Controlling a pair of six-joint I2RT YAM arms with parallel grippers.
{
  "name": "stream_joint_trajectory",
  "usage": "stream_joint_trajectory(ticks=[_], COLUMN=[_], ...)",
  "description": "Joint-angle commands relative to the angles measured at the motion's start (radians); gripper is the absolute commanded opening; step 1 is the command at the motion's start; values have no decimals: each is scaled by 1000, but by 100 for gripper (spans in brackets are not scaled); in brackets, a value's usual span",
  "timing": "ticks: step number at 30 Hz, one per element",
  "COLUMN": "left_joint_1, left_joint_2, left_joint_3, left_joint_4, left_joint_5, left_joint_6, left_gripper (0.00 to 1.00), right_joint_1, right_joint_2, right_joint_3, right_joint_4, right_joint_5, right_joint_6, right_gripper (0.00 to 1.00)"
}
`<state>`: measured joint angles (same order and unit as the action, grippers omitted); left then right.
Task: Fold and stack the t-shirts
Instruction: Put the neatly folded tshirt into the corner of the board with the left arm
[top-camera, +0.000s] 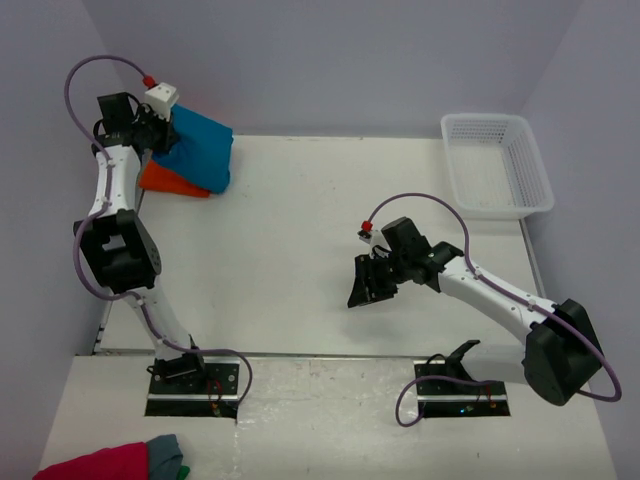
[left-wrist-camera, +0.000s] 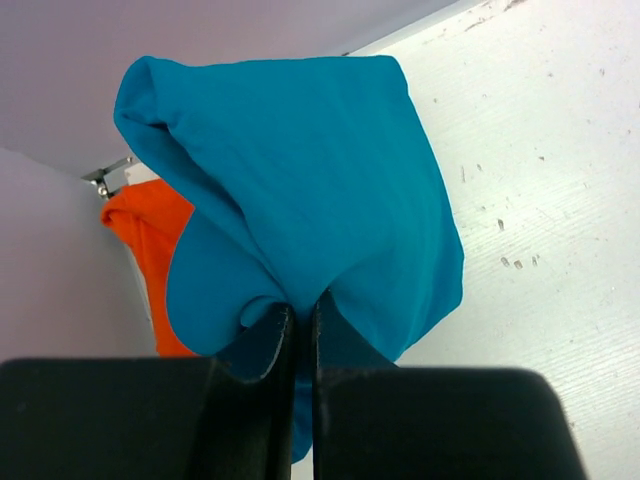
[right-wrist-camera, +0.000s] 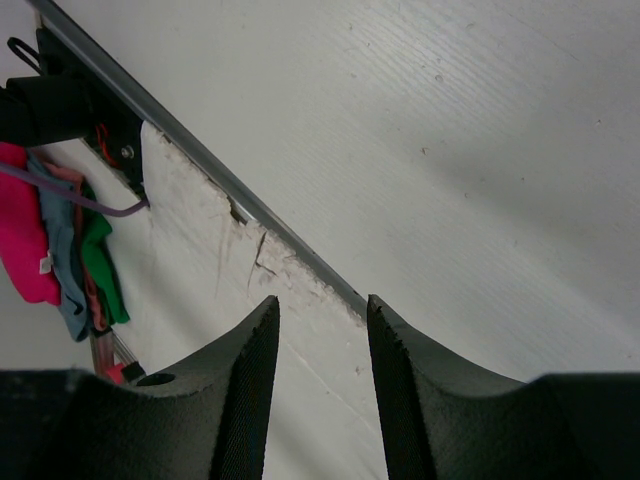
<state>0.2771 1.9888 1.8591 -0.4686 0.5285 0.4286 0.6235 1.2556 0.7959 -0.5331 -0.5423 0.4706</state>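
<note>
The teal-blue t-shirt (top-camera: 200, 147) hangs bunched at the table's far left corner, over the orange t-shirt (top-camera: 168, 181), which lies flat beneath it. My left gripper (top-camera: 160, 128) is shut on a fold of the teal-blue shirt. In the left wrist view the jaws (left-wrist-camera: 298, 318) pinch the blue cloth (left-wrist-camera: 300, 190), and the orange shirt (left-wrist-camera: 150, 240) shows behind at the left. My right gripper (top-camera: 362, 288) is open and empty above the bare table near its middle; in its wrist view the fingers (right-wrist-camera: 320, 310) stand apart over the table's front edge.
A white mesh basket (top-camera: 497, 165) stands at the far right corner. A crimson-pink cloth (top-camera: 95, 463) and a grey cloth (top-camera: 165, 454) lie on the near ledge at the bottom left, and show in the right wrist view (right-wrist-camera: 25, 230). Walls close in behind and beside the left gripper.
</note>
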Motion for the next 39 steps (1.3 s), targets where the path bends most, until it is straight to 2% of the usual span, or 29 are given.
stream_joint_trajectory(ticks=[1,12,16,23,26,39], left_joint_1=[14,33,34,42,48,120], left_joint_2=[-73,-27,30,100,159,338], left_joint_3=[5,21,99,150,241,344], left_joint_4=[79,85,47,42,15,22], left_joint_5=[22,5,-7,-42,-65,-95], left_joint_6=[-19,-22,-10,4,6,-37], left_gripper=[0,0,0,0,0,0], right_joint_1=[7,7,8,8,7,7], right_joint_2=[-2,-5,1,28,39,100], right_joint_3=[0,6,5,11,11,28], right_joint_4=[8,-4,-8,-11,-13,-36], right_joint_5=[-7,-2,2,2,7,36], right_joint_6=[-15,-16,-16,-18,-15,-24], right_gripper=[42,42,42,42,42,41])
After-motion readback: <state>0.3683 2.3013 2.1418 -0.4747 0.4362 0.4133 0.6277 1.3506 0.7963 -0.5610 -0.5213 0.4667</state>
